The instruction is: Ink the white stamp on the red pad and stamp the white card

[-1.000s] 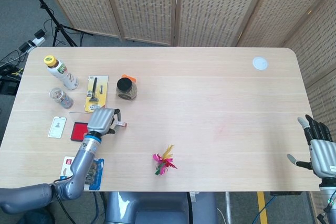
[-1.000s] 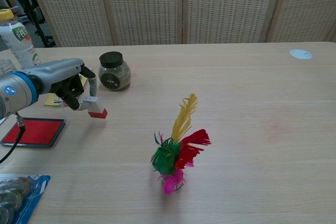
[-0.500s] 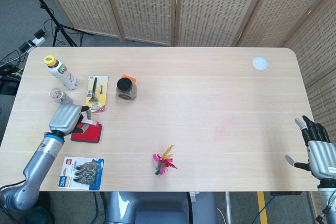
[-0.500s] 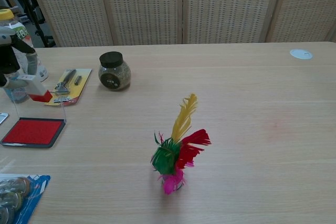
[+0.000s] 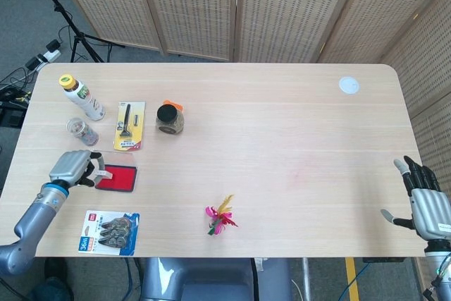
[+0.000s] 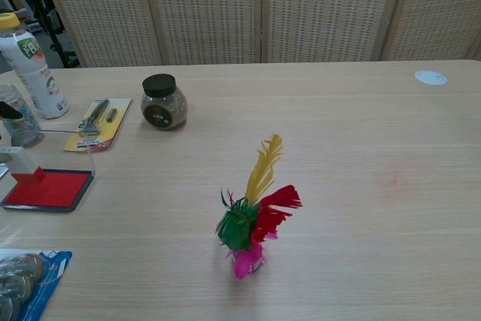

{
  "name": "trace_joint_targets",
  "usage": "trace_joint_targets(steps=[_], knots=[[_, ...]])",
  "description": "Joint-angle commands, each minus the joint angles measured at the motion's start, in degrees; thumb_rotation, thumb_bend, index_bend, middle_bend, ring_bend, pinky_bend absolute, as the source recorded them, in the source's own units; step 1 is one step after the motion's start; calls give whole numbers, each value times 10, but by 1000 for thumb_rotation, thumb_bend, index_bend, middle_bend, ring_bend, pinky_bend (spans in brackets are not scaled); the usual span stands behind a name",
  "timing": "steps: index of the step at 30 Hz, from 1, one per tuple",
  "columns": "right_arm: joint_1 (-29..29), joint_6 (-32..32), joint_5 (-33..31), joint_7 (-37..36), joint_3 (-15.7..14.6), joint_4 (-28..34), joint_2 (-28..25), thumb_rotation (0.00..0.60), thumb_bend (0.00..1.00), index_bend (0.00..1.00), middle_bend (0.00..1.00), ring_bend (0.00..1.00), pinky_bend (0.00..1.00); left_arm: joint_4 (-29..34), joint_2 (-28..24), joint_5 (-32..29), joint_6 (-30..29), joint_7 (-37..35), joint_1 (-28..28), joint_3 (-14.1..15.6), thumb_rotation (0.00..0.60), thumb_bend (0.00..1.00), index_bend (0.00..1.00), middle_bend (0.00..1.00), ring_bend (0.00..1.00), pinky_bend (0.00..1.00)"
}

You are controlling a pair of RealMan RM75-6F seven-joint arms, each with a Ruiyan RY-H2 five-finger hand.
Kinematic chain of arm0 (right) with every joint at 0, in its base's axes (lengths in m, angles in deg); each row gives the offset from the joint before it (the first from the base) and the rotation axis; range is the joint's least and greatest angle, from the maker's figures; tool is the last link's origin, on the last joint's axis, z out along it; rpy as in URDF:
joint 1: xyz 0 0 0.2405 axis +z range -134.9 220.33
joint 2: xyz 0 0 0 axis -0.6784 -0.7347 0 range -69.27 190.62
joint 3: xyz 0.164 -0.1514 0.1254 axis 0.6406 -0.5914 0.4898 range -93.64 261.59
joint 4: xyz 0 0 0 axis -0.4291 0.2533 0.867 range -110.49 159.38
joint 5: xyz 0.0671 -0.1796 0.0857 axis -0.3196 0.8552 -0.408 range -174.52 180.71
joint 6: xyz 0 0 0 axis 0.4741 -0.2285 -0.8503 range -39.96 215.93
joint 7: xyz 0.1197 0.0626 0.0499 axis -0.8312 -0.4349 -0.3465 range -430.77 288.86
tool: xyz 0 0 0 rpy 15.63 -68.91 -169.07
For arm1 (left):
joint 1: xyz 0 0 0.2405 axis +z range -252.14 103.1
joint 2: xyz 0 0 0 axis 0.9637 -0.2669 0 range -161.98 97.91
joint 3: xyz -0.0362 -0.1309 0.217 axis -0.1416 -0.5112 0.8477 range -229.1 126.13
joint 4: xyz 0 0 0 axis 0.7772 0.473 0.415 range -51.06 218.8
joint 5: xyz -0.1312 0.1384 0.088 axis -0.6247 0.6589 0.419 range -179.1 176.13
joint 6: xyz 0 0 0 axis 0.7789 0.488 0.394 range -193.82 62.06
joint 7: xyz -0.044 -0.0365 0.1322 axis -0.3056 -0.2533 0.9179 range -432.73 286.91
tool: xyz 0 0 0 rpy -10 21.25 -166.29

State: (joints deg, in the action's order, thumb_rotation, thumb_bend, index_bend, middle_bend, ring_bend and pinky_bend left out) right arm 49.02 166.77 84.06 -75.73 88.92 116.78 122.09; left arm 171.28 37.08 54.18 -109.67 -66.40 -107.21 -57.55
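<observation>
So your left hand (image 5: 70, 168) is gripping the white stamp (image 6: 22, 167), sitting at the left edge of the red pad (image 5: 117, 179), so inking looks done and you're onto the card step. I can't spot the white card under your hand though, so find it before pressing down. Right hand (image 5: 426, 204) hangs open and empty off the surface (image 5: 282, 139) edge
</observation>
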Motion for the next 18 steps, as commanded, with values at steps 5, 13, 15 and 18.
trace_joint_targets(steps=[5, 13, 15, 18], knots=[[0, -1, -1, -5, 0, -2, -1, 600, 0, 0, 0, 0, 0, -14, 21, -21, -10, 30, -8, 10, 600, 370, 590, 1000, 1000, 968], [1, -2, -1, -6, 0, -2, -1, 600, 0, 0, 0, 0, 0, -42, 54, -19, -40, 49, -9, 13, 600, 372, 591, 1000, 1000, 968], [1, -2, -1, -5, 0, -2, 0, 600, 0, 0, 0, 0, 0, -46, 58, -19, -42, 49, -8, 13, 600, 372, 592, 1000, 1000, 968], [1, -3, -1, -6, 0, -3, 0, 600, 0, 0, 0, 0, 0, -54, 67, -21, -37, 48, -10, 14, 600, 371, 592, 1000, 1000, 968]])
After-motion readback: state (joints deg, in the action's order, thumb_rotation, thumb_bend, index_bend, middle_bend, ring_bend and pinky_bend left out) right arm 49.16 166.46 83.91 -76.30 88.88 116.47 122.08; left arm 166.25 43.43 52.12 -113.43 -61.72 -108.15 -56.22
